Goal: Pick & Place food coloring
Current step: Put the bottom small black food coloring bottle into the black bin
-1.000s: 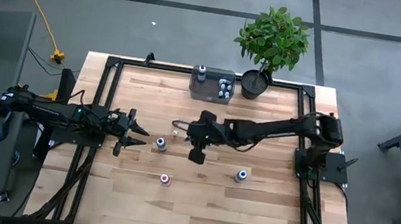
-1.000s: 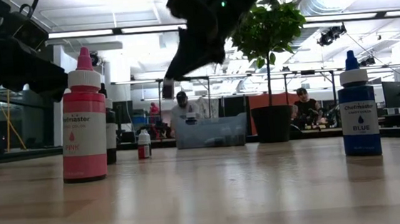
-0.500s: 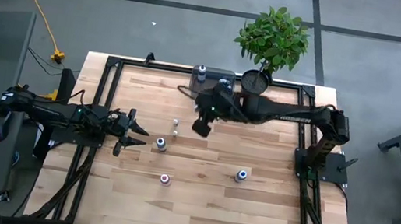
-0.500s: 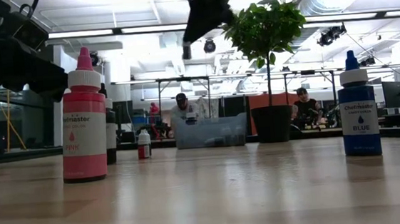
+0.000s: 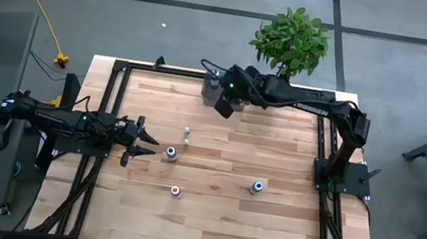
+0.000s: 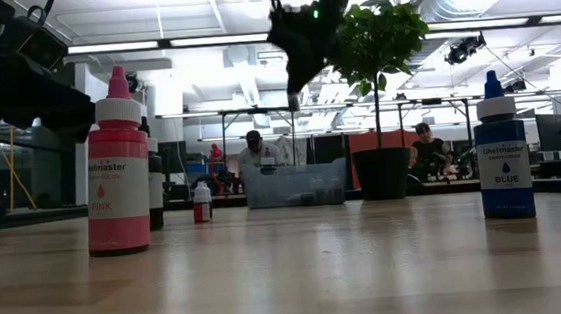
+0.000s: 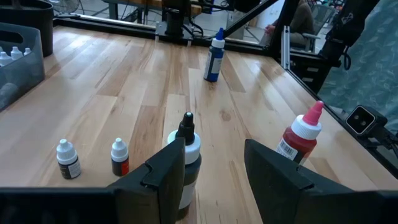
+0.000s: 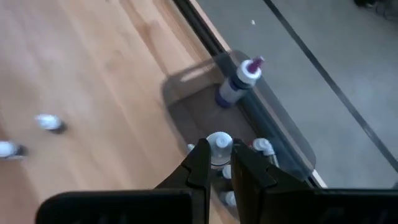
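Right gripper [image 8: 216, 163] over the grey tray [image 8: 199, 99], fingers pinched on a small white-capped bottle [image 8: 218, 144] hanging upright. Straight down to release, by the look of it. Left gripper [image 7: 211, 171] parked partly open.

Robotics lab, wooden table [image 5: 208, 219] on concrete floor [image 5: 167, 29], people at desks [image 6: 255, 151]

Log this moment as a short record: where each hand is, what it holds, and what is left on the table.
right hand: above the grey tray at the table's far edge, shut on a small white-capped bottle
left hand: low over the table's left side, open, holding nothing
tray contents: purple-capped bottle, several tiny bottles
left on table: pink bottle, blue bottle, black-tipped bottle, two tiny bottles
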